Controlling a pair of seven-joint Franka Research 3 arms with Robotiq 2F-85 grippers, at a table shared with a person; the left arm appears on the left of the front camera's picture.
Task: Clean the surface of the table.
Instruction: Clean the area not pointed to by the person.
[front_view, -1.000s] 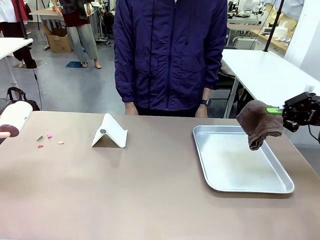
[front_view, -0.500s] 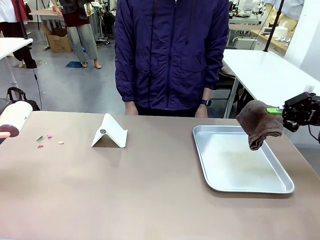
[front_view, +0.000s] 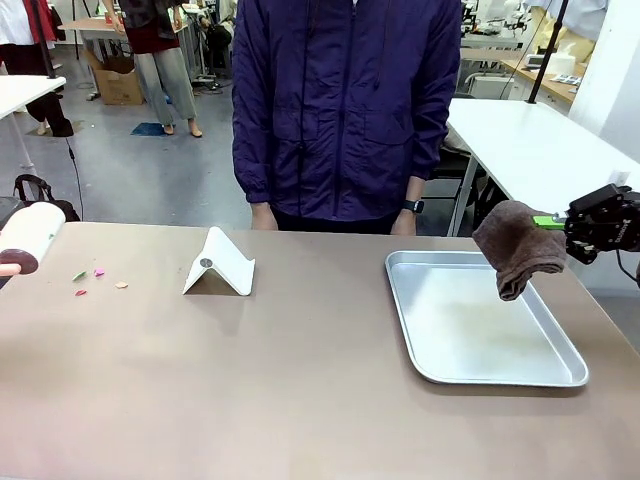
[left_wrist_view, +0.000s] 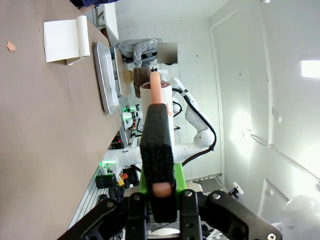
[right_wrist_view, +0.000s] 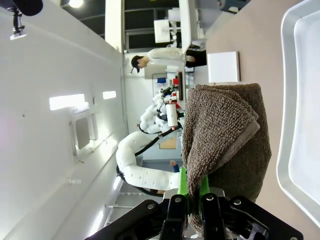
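Observation:
The table (front_view: 300, 380) has a matte brownish top. A few small coloured scraps (front_view: 98, 272) lie on it at the far left. Above that left edge hangs a white lint roller (front_view: 30, 235); in the left wrist view my left gripper (left_wrist_view: 157, 130) is shut on its pinkish handle, with the roller head (left_wrist_view: 156, 95) beyond the fingers. My right gripper (front_view: 546, 223) is shut on a folded brown cloth (front_view: 520, 248), which hangs above the right side of a silver metal tray (front_view: 480, 375). The right wrist view shows the cloth (right_wrist_view: 225, 145) pinched between that gripper's (right_wrist_view: 195, 192) green pads.
A white folded stand (front_view: 220, 265) sits on the table's far left-centre. A person in a dark blue jacket (front_view: 345, 110) stands at the far edge with their hands down. White-topped tables (front_view: 530, 140) stand behind on the right.

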